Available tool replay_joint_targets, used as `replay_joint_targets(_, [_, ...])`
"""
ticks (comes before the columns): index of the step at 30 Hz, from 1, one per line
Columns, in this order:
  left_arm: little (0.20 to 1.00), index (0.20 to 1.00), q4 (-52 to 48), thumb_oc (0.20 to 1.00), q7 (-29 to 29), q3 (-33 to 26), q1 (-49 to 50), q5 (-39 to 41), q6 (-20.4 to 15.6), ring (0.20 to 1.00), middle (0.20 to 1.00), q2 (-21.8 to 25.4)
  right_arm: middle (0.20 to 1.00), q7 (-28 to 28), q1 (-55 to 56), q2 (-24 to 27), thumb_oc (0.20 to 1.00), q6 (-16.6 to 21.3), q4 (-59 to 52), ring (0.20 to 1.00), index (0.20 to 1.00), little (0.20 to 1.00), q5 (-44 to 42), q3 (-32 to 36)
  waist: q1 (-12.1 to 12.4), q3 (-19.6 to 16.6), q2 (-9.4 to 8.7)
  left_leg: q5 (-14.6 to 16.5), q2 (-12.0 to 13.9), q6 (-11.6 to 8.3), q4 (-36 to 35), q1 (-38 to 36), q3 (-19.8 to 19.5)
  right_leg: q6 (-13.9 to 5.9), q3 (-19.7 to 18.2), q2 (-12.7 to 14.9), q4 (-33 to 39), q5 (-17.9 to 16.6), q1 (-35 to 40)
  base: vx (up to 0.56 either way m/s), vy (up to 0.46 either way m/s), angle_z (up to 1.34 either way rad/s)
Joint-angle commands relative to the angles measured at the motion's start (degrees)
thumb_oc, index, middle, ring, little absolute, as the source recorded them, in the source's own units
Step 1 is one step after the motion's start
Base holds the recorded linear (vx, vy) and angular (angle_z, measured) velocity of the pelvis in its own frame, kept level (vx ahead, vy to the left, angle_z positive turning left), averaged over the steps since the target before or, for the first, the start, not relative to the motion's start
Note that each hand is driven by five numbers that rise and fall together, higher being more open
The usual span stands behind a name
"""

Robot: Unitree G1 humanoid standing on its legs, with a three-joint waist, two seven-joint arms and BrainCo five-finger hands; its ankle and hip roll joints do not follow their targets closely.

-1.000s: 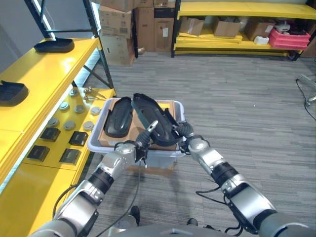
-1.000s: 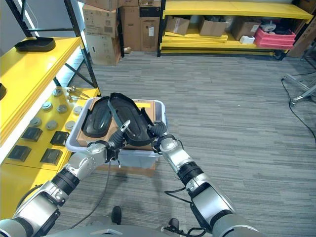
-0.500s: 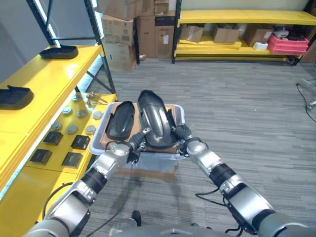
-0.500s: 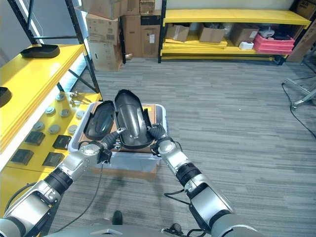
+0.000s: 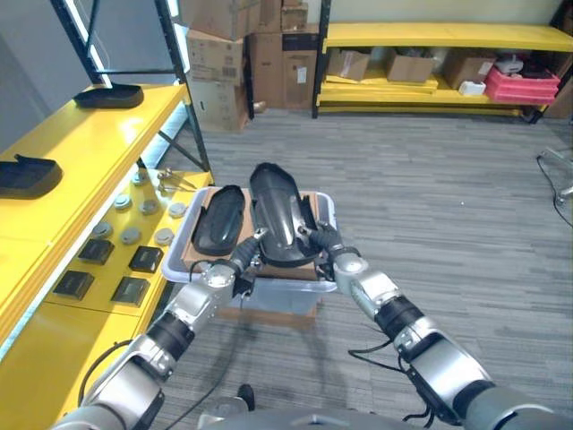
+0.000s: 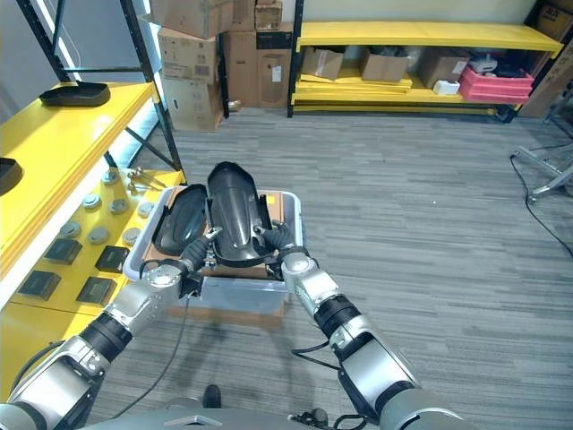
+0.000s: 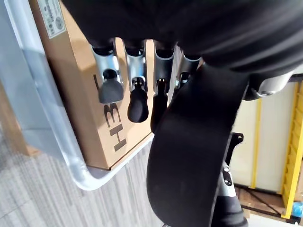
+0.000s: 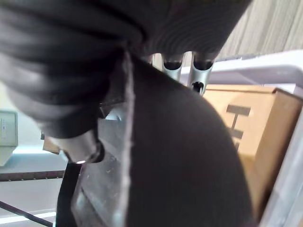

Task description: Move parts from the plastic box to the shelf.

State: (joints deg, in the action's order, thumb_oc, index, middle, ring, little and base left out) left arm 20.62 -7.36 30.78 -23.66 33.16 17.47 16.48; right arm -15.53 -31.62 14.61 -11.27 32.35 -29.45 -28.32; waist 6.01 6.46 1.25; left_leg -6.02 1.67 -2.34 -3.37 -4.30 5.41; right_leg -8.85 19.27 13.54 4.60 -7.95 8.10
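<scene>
A long glossy black curved part (image 5: 273, 215) is held over the grey plastic box (image 5: 269, 283), hollow side up, its far end raised. My left hand (image 5: 235, 269) grips its near left edge, and the fingers (image 7: 137, 99) curl beneath the part (image 7: 189, 142). On the near right edge my right hand (image 5: 324, 244) is opening. A second black part (image 5: 218, 219) lies in the box on brown cardboard (image 7: 80, 94). The yellow shelf (image 5: 81, 134) stands to the left.
Two black parts (image 5: 107, 94) (image 5: 22, 172) lie on the shelf's top level. Its lower level (image 5: 54, 313) holds several round metal pieces (image 5: 131, 235) and black square blocks (image 5: 130, 288). Cardboard boxes (image 5: 219, 67) and another yellow rack (image 5: 430, 54) stand at the back, across grey floor.
The held part has straightened, still hollow side up, and now stands higher over the box. Both hands stayed on its near end. The camera shifted slightly.
</scene>
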Motion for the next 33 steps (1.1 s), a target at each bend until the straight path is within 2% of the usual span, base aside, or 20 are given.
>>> replay_joint_targets(1, [0.2, 0.2, -4.87, 0.2, 0.71, -2.51, -6.89, 2.2, -9.5, 0.2, 0.2, -5.23, 1.0, 0.02, -1.29, -3.88, 1.0, 3.75, -0.55, 1.0, 1.0, 1.0, -2.19, -0.13, 2.7, -1.48, -0.01, 4.65, 2.32, -0.98, 2.65, 0.76, -0.99, -2.89, 1.21, 1.61, -3.09, 3.26, -0.79, 0.0, 0.0, 0.0])
replay_joint_targets(5, [0.2, 0.2, -4.48, 0.2, -0.24, -2.9, -6.74, 2.52, -11.12, 0.2, 0.2, -5.32, 1.0, 0.41, -0.57, -3.78, 1.0, 5.05, 0.22, 1.0, 1.0, 1.0, -3.14, 0.46, 2.6, -1.49, -0.01, 4.57, 2.44, -1.05, 2.62, 0.72, -0.88, -2.77, 1.22, 1.52, -2.97, 3.21, -0.76, 0.0, 0.0, 0.0])
replay_joint_targets(9, [0.2, 0.2, -3.82, 0.2, -2.07, -4.03, -6.49, 0.3, -13.33, 0.2, 0.2, -5.0, 1.0, 1.5, 0.77, -3.32, 1.0, 9.05, 1.9, 1.0, 1.0, 1.0, -5.17, 2.21, 2.37, -1.56, -0.04, 4.45, 2.64, -1.16, 2.66, 0.74, -0.74, -2.65, 1.14, 1.36, -2.93, 3.29, -0.77, 0.0, 0.0, 0.0])
replay_joint_targets(17, [0.2, 0.2, -3.97, 0.2, -6.92, -7.65, -3.89, -2.43, -18.01, 0.2, 0.2, -2.74, 1.0, 0.38, 4.85, -0.35, 1.0, 11.4, -5.18, 1.0, 1.0, 1.0, -8.18, 6.8, 1.24, -1.54, -0.31, 4.36, 2.9, -1.1, 2.39, 0.43, -0.32, -2.54, 0.56, 1.01, -2.76, 3.46, -0.84, 0.0, 0.0, 0.0])
replay_joint_targets(22, [0.2, 0.2, -7.24, 0.2, -9.36, -13.21, 1.33, -5.56, -21.5, 0.2, 0.2, 0.88, 1.0, 0.69, 14.49, 3.61, 1.0, 9.5, -13.54, 1.0, 1.0, 1.0, -6.99, 13.75, -0.6, -1.39, -0.72, 4.16, 3.17, -0.83, 1.94, 0.45, 0.7, -2.7, -0.34, 0.71, -2.93, 3.63, -1.62, -0.02, -0.011, -0.07])
replay_joint_targets(25, [0.2, 0.2, -9.2, 0.2, -10.35, -16.3, 4.31, -5.31, -23.08, 0.2, 0.2, 2.27, 1.0, 1.25, 20.0, 5.02, 1.0, 7.73, -14.59, 1.0, 1.0, 1.0, -6.64, 16.88, -1.44, -1.49, -0.86, 3.98, 3.3, -0.69, 1.51, 0.4, 1.37, -2.73, -0.72, 0.5, -3.0, 3.77, -1.99, -0.01, -0.017, -0.02])
replay_joint_targets(27, [0.2, 0.2, -10.41, 0.2, -10.48, -19.28, 6.68, -5.96, -24.54, 0.2, 0.2, 3.44, 1.0, 0.92, 24.22, 5.91, 1.0, 6.35, -13.35, 1.0, 1.0, 1.0, -4.55, 19.58, -2.15, -1.52, -1.01, 3.82, 3.53, -0.66, 1.23, 0.43, 1.99, -2.73, -0.88, 0.28, -3.1, 3.98, -2.25, -0.02, -0.045, -0.05])
replay_joint_targets(30, [0.2, 0.2, -12.18, 0.2, -10.66, -23.0, 9.34, -6.59, -25.55, 0.2, 0.2, 4.91, 1.0, 1.36, 28.37, 6.02, 1.0, 4.95, -9.2, 1.0, 1.0, 1.0, -5.75, 22.73, -2.94, -1.43, -1.08, 3.36, 3.99, -0.84, 0.78, 0.38, 2.65, -2.57, -1.0, -0.13, -3.53, 4.32, -2.62, -0.02, -0.059, -0.21])
replay_joint_targets(33, [0.2, 0.2, -14.48, 0.2, -11.36, -26.99, 11.53, -6.76, -26.09, 0.2, 0.2, 6.42, 1.0, 4.8, 32.56, 5.59, 1.0, 5.12, -2.03, 1.0, 1.0, 1.0, -2.7, 25.07, -3.33, -1.29, -1.0, 2.88, 4.71, -1.19, 0.46, 0.73, 3.04, -2.09, -0.96, -0.79, -4.18, 5.07, -3.07, -0.01, -0.079, -0.07])
